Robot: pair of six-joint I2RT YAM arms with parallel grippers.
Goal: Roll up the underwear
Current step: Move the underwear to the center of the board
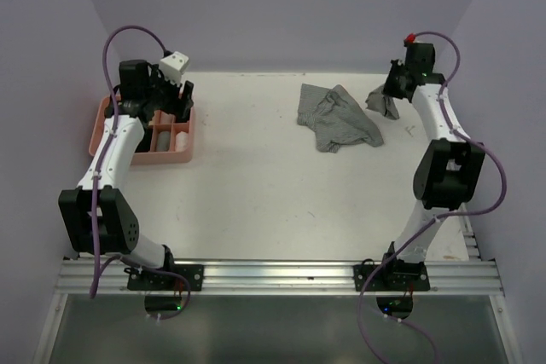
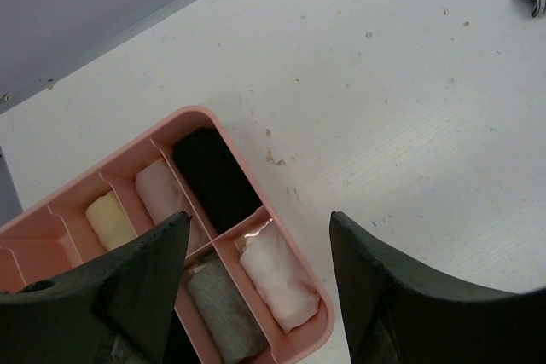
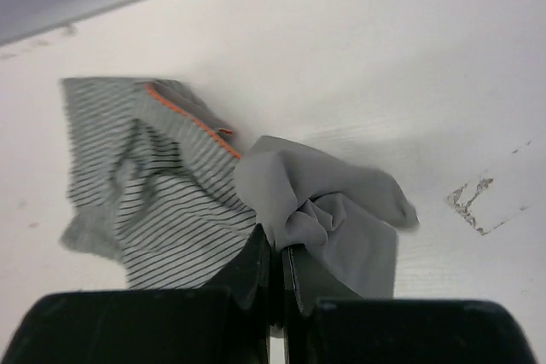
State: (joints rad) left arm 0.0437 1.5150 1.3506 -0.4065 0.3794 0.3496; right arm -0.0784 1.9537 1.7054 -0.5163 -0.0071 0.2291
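1. My right gripper (image 3: 275, 249) has its fingers pressed together, pinching the plain grey underwear (image 3: 341, 219), smooth and bunched, at the far right of the table (image 3: 384, 57).
2. The striped underwear (image 3: 162, 202), crumpled and orange-trimmed, lies just beside it.
3. My left gripper (image 2: 256, 240) is spread wide and holds nothing, above the pink tray (image 2: 290, 347) of soft fabric rolls (image 2: 277, 283).

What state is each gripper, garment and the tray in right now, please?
Left gripper: open, over the tray.
Right gripper: shut on the grey underwear.
Grey underwear: bunched, unrolled, pinched in the right gripper.
Striped underwear: crumpled on the table, unrolled, untouched.
Tray: compartments hold rolled garments.
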